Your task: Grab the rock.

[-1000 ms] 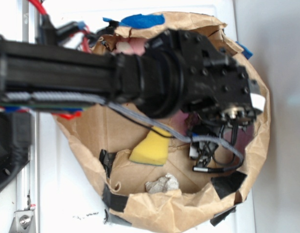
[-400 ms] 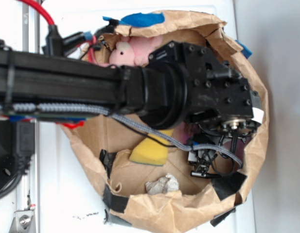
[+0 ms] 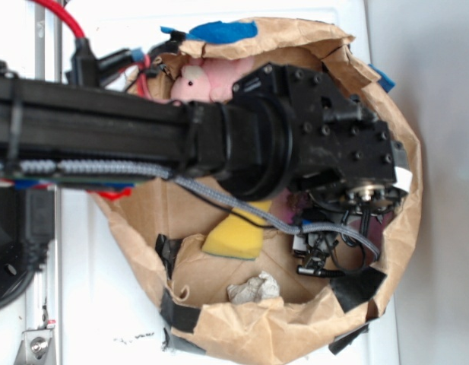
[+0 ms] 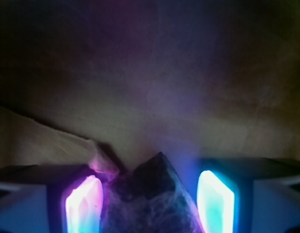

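- The exterior view is bright and evenly lit; the white table (image 3: 439,152) is blown out near 9 o'clock, with little surface detail left.
- The black arm (image 3: 105,129) reads as a dark mass and shades the paper bowl (image 3: 280,327) beneath it around the centre.
- The whole exterior picture is soft, with slight blur.
- The wrist view is very dim, blackest towards 12 o'clock.
- Its light comes from two glowing pads (image 4: 82,204) at 7 and 5 o'clock, magenta and cyan, tinting the brown paper purple.

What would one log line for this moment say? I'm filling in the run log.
gripper: inside paper bag | fingers: either side of dark rock-like lump | grip: cannot tell
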